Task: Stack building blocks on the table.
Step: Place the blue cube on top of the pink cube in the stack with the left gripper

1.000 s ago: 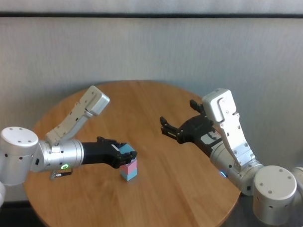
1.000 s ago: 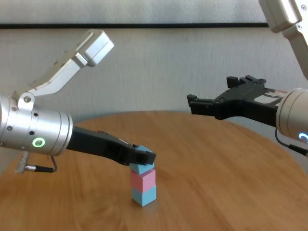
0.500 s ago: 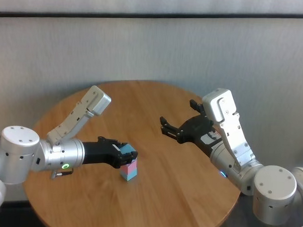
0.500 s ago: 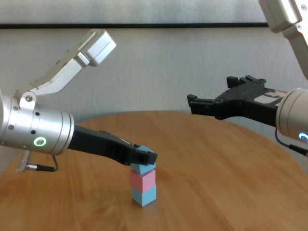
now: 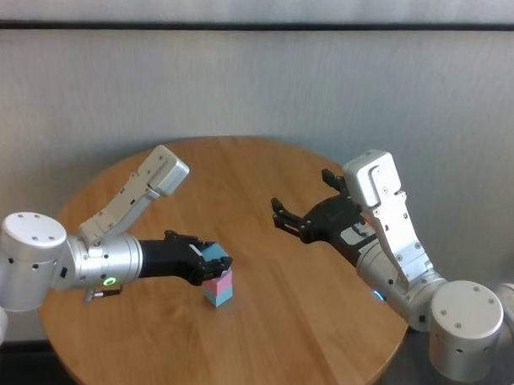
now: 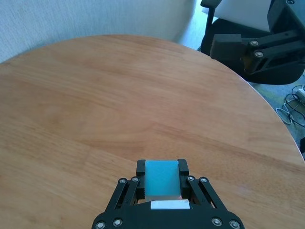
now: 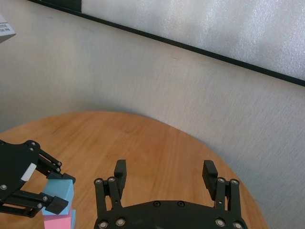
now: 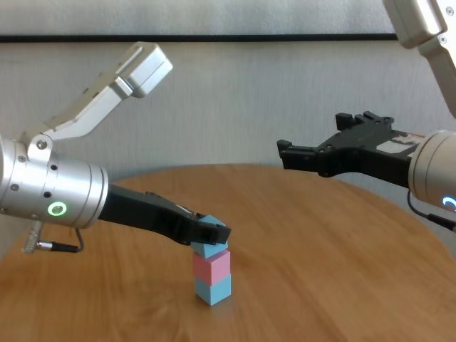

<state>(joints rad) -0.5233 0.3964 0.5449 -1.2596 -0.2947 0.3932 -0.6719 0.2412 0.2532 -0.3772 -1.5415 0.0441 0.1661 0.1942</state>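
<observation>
I'm getting bright, even daylight across the table [image 5: 321, 279], whose wood top carries a soft pale sheen toward its far side. Shadows under the arms are faint and diffuse. In the left wrist view the table's rim bows slightly; nothing looks blurred.

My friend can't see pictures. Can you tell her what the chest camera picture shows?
The robot's left tool is shut on a light blue block, placing it on top of a pink block that sits on another blue block on a round wooden table. The right tool hangs open above the table, off to the side.
</observation>
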